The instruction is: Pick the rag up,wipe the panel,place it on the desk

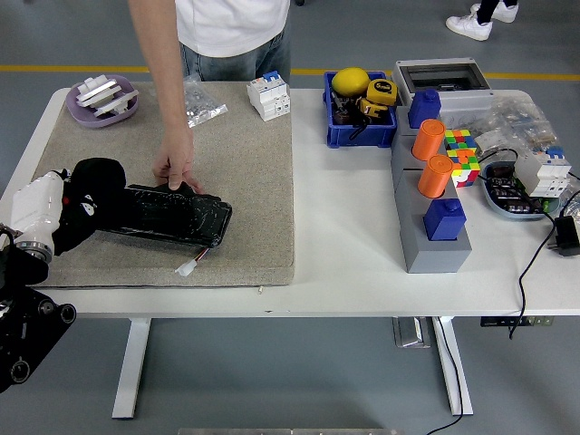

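A black panel (172,214) lies flat on the tan mat (245,163) at the left of the table. My left hand (77,204) has its fingers curled on a black rag (91,181) and presses it on the panel's left end. A person's hand (177,168) rests on the panel's far edge and holds it down. My right arm is out of sight.
A purple dish (101,100) with white parts and a plastic bag (201,101) sit at the mat's far edge. A white breaker (269,94), a blue bin (358,113), a grey block with orange cylinders (433,204) and a cube (460,154) stand to the right.
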You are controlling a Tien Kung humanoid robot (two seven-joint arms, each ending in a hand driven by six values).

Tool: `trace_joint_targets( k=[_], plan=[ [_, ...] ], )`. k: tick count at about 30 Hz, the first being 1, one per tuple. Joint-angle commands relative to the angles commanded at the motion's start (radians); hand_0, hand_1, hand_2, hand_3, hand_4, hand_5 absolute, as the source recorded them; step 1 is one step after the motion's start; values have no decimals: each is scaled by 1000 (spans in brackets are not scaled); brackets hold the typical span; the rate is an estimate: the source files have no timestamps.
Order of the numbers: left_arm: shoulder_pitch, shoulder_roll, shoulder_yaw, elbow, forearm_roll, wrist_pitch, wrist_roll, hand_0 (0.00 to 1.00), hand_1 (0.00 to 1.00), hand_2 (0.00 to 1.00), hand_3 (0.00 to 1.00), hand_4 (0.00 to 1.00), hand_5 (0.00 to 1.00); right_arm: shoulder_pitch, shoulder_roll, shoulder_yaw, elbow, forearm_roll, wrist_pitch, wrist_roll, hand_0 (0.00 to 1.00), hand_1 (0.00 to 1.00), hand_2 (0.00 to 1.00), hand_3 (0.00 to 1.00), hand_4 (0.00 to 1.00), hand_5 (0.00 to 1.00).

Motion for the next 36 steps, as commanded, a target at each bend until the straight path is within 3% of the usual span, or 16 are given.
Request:
trace_joint_targets(
  k=[8, 16, 29, 36],
  plan=[
    [1, 4, 6, -21, 1, -2, 1, 225, 190, 545, 531, 141, 2, 1, 0, -2, 1, 1, 0, 0, 779, 478, 682, 631, 998, 533],
    [11, -14, 54, -89, 17, -7, 16, 225, 190, 545, 531, 143, 2, 0, 2, -3, -1, 4, 1, 0, 778, 478, 682, 631, 998, 533],
    [-9, -17, 284, -231, -1, -26, 46, 225, 193, 547, 532, 167, 2, 1, -1, -22, -6, 25, 4, -1, 779, 478, 681, 629, 998, 533],
    [-21, -22, 359, -299, -15, -32, 59, 225, 193, 546, 532, 170, 2, 1, -3, -26, -6, 27, 5, -1, 779, 478, 681, 630, 998, 534]
  ],
)
